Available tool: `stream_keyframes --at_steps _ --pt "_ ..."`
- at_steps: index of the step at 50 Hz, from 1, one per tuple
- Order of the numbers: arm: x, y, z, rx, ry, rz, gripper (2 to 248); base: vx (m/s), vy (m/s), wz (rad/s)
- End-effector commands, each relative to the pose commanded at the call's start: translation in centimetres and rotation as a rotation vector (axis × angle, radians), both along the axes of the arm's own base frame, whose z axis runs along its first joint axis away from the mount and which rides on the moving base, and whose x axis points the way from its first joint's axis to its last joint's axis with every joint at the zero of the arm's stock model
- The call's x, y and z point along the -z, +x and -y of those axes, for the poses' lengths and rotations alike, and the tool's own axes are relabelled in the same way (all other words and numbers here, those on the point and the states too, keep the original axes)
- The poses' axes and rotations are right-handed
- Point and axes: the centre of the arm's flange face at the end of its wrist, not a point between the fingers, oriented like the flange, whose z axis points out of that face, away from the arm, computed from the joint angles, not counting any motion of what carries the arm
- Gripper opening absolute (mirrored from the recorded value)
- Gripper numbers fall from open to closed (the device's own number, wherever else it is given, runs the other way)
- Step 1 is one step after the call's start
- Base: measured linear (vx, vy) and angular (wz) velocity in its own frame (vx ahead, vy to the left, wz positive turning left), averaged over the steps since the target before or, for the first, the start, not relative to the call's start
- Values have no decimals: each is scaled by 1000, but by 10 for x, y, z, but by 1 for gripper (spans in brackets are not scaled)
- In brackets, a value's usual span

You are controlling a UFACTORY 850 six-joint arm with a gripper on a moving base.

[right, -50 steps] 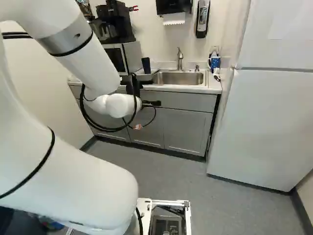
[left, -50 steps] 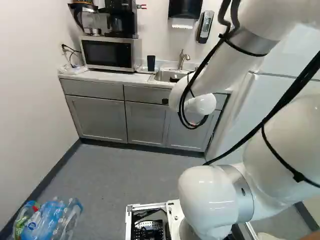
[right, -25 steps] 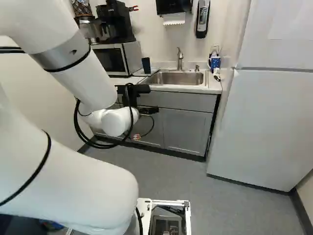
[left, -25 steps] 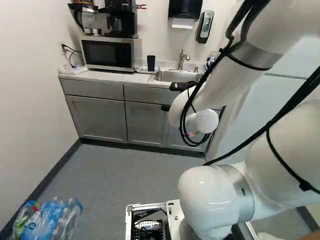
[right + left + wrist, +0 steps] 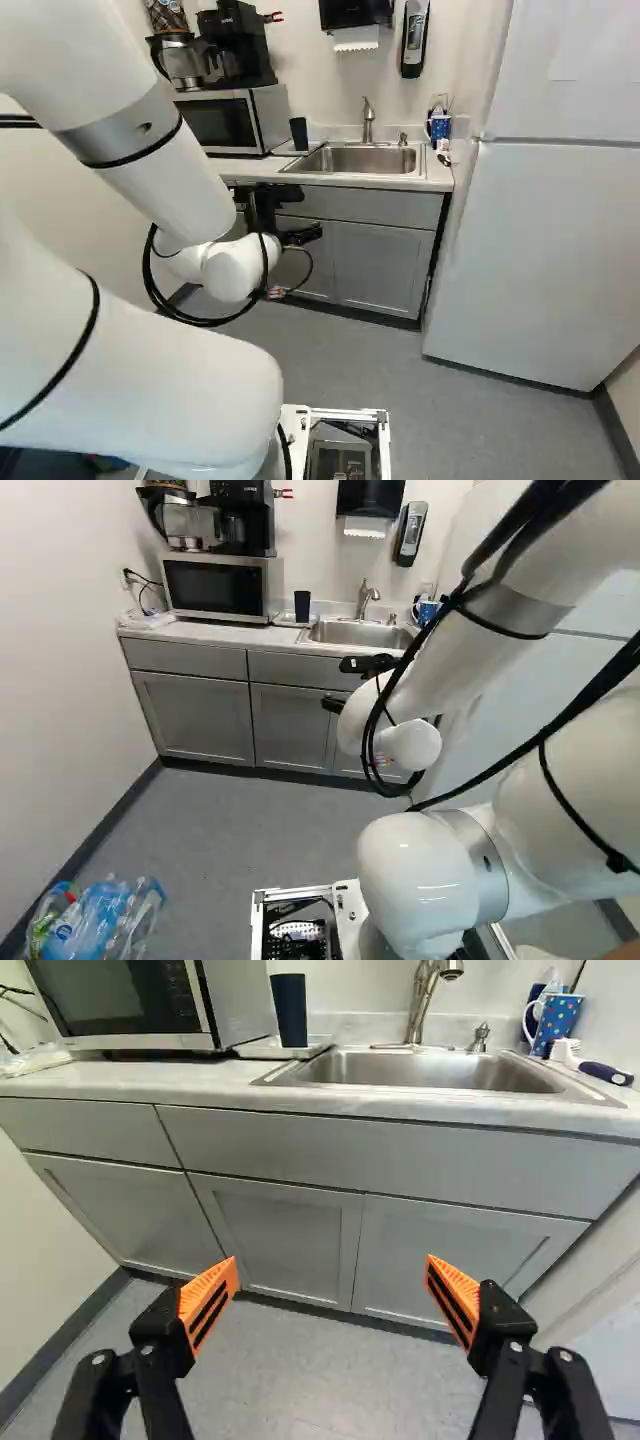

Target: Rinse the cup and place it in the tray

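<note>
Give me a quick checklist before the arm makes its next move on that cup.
1. Gripper open and holding nothing: ok.
2. Gripper at the cup: not ok, it faces the cabinet doors.
3. Cup upright: ok, standing on the tray beside the sink.
4. Water running: not ok, no stream under the faucet.
5. Cup rinsed: cannot tell.
</note>
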Motion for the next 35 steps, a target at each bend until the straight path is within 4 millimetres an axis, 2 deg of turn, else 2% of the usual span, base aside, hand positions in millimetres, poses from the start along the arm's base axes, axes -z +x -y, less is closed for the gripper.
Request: stream_keyframes --at_steps 35 --pt "4 -7 -1 -2 0 12 247 0 0 0"
